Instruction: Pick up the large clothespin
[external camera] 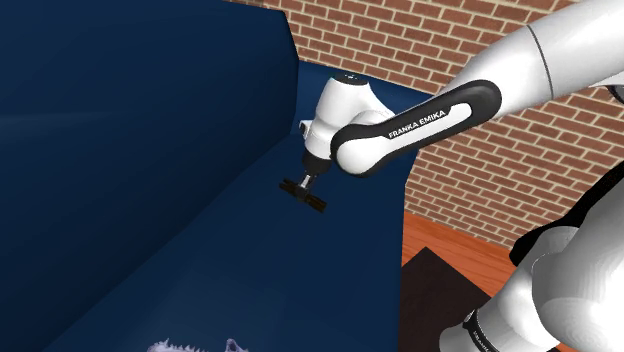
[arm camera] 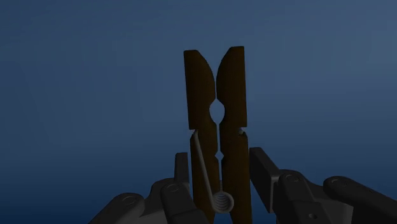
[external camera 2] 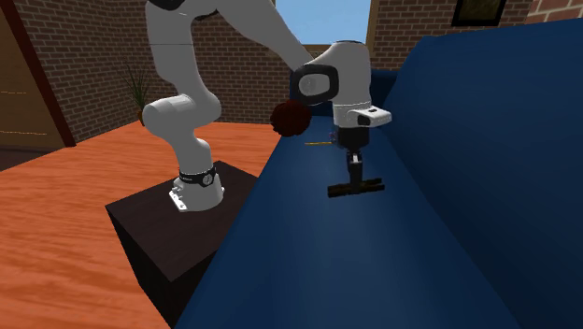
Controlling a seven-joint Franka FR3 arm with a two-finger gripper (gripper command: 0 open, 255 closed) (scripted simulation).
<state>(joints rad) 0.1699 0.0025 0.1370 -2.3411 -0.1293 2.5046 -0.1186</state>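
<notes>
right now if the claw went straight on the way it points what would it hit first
Beyond the clothespin clasped in the claw, probably the blue sofa seat; the gap is unclear.

large clothespin [arm camera: 216, 114] | dark brown, wire spring | clasped by tool [arm camera: 220, 159]

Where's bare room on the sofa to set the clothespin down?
Blue seat is bare below the end effector holding the clothespin, from backrest to front edge. Crowded: white fuzzy thing at the shoulder view's bottom edge.

white arm [external camera: 560, 55], rounded links, dark joints; black band with white "franka emika" lettering; gripper [external camera: 303, 192] fingers black.
</notes>
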